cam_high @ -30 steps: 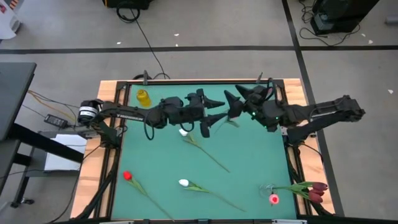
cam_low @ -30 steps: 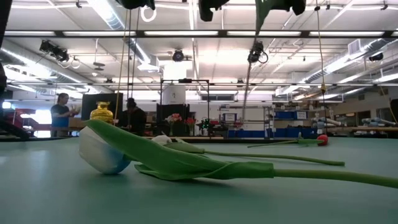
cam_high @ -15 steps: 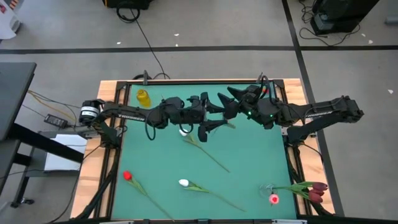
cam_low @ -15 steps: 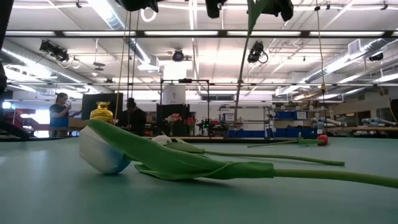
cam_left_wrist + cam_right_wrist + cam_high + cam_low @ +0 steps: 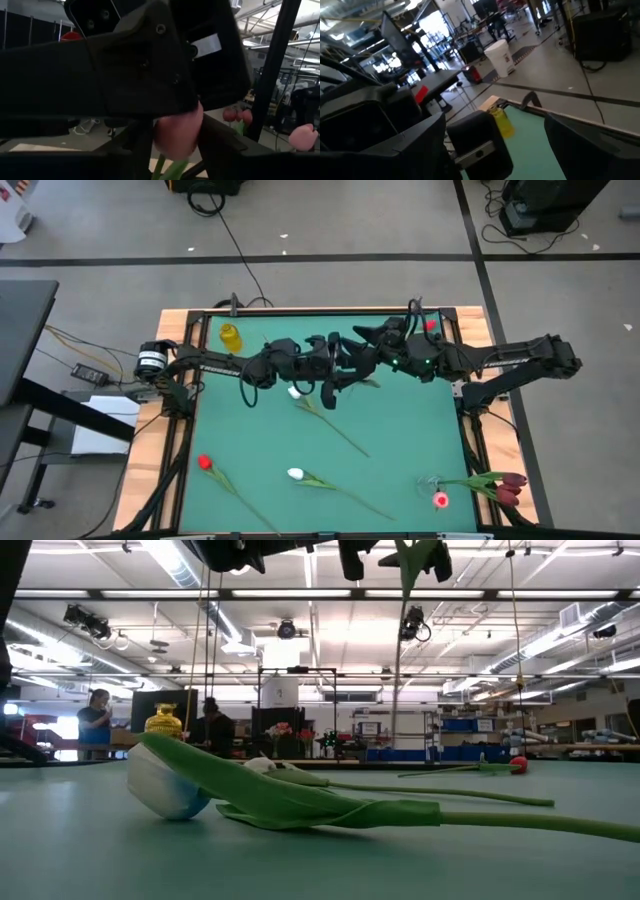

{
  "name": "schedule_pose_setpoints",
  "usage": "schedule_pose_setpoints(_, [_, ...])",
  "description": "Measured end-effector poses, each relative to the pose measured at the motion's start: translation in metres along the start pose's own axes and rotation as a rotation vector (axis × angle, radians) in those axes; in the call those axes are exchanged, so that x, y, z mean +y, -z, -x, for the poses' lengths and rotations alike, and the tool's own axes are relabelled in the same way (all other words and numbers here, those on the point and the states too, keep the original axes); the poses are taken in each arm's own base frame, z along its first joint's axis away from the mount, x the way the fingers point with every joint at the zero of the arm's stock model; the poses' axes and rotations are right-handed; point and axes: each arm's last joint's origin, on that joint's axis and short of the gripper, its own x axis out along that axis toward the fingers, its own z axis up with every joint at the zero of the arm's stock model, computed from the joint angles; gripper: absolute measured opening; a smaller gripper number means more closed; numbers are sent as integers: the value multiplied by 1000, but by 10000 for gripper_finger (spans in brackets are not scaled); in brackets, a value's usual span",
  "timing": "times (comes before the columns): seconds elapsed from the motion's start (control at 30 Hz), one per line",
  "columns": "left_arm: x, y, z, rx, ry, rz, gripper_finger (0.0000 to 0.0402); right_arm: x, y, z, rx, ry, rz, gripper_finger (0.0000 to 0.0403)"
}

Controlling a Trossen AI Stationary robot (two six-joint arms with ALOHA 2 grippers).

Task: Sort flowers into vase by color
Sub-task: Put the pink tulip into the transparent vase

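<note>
Standing at the mat's near right, a clear vase [image 5: 432, 490] holds one pink flower [image 5: 440, 500].

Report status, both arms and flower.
Left gripper and right gripper meet above the table's back, right open. Pink tulip aloft between them; holder unclear. Nothing blocking.

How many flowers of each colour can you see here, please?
white flowers: 2
red flowers: 2
pink flowers: 2, one near the table's corner, one lifted off the table
maroon flowers: 3
Total: 9
</note>
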Motion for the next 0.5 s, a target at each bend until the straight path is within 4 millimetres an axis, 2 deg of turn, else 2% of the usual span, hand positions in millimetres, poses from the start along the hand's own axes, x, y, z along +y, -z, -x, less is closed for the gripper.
schedule_pose_setpoints(0.2, [0, 0, 0, 5, -1, 1, 94, 1, 2, -1, 10, -12, 1, 346])
schedule_pose_setpoints(0.37, [0, 3, 0, 29, 8, -18, 16, 1, 2, -2, 41, -54, 24, 350])
schedule_pose_setpoints(0.5, [1, 10, 1, 139, -9, -10, 8, 0, -5, 3, 62, -133, 19, 372])
